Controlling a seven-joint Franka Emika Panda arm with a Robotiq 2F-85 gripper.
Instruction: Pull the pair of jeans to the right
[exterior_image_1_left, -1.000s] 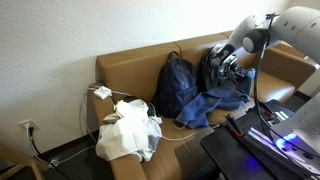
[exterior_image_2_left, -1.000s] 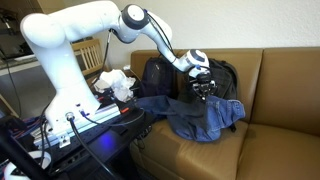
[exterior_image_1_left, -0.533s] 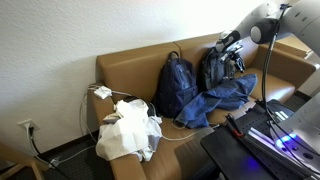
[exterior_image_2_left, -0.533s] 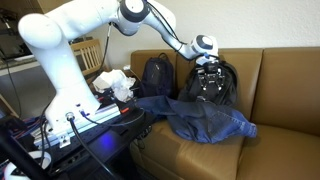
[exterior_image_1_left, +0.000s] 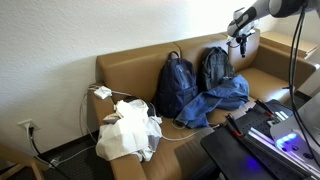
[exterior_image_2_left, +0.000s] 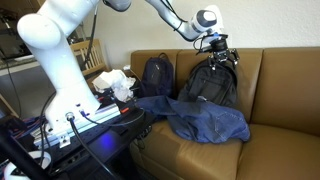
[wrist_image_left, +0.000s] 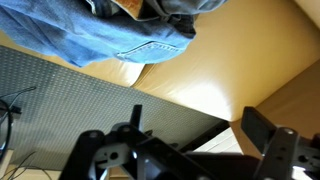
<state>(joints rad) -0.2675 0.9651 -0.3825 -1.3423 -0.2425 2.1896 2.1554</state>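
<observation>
The robot's black gripper (exterior_image_2_left: 222, 48) hangs in the air above the sofa's backrest, its fingers spread apart and nothing between them, as the wrist view (wrist_image_left: 195, 120) shows most plainly.

The crumpled pair of blue denim jeans (exterior_image_2_left: 200, 118) lies well below the gripper, apart from it, spread over the middle of the seat cushion and stopping short of the seat's front edge. In an exterior view the jeans (exterior_image_1_left: 215, 103) sit at the foot of two backpacks propped against the backrest: a black fabric backpack (exterior_image_2_left: 212, 85) directly under the gripper and a dark blue fabric backpack (exterior_image_2_left: 157, 75) beside it.

The tan leather sofa (exterior_image_2_left: 285, 90) carries a heap of white plastic bags (exterior_image_1_left: 128, 130) at its far end, well apart from the jeans.

The denim covers the bases of both backpacks, and dark equipment in the foreground cuts off its near edge in an exterior view. In the wrist view a large part of the jeans (wrist_image_left: 110, 35) fills the upper left, above a grey speckled surface (wrist_image_left: 60, 90) that is hard to identify.
</observation>
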